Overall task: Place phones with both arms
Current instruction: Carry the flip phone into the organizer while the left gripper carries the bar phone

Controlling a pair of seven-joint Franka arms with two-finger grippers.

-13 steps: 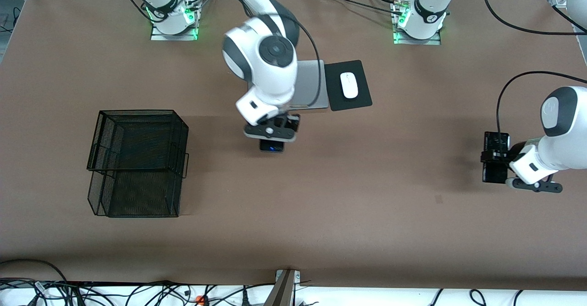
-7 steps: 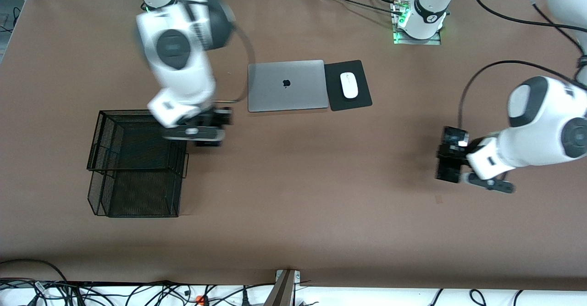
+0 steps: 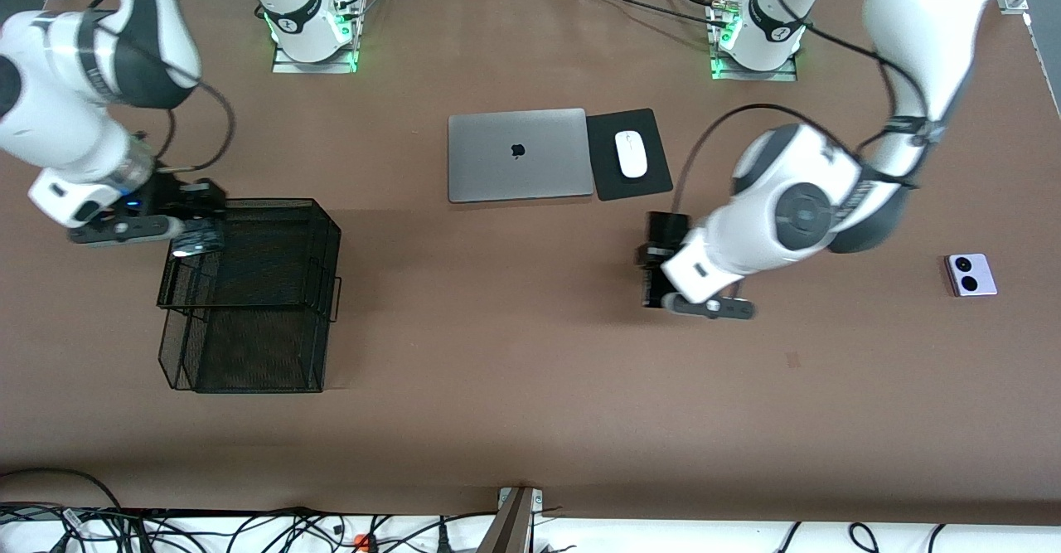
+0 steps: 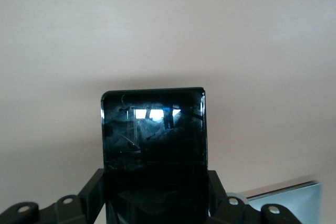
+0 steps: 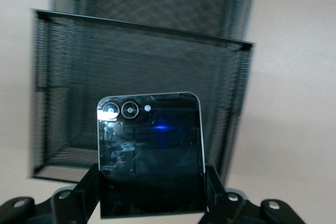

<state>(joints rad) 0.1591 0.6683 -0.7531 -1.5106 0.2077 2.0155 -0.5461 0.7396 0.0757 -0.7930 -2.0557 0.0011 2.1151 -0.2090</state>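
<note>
The small squarish black folded phone (image 5: 150, 153) is pinched between the fingers of the right arm's black two-finger gripper (image 3: 192, 225), up in the air over the upper tier's edge of the black wire-mesh two-tier basket (image 3: 249, 296) at the right arm's end of the table. The long slim black slab phone (image 4: 154, 150) is clamped the same way in the left arm's black gripper (image 3: 663, 261), hanging over bare brown tabletop (image 3: 530, 387) in front of the black mouse pad (image 3: 628, 154) with its white computer mouse (image 3: 631, 154). The grey closed laptop (image 3: 520, 154) lies beside that pad. The small squarish lavender-white phone with two black circles (image 3: 971, 275) lies flat at the left arm's end, well apart from everything.
</note>
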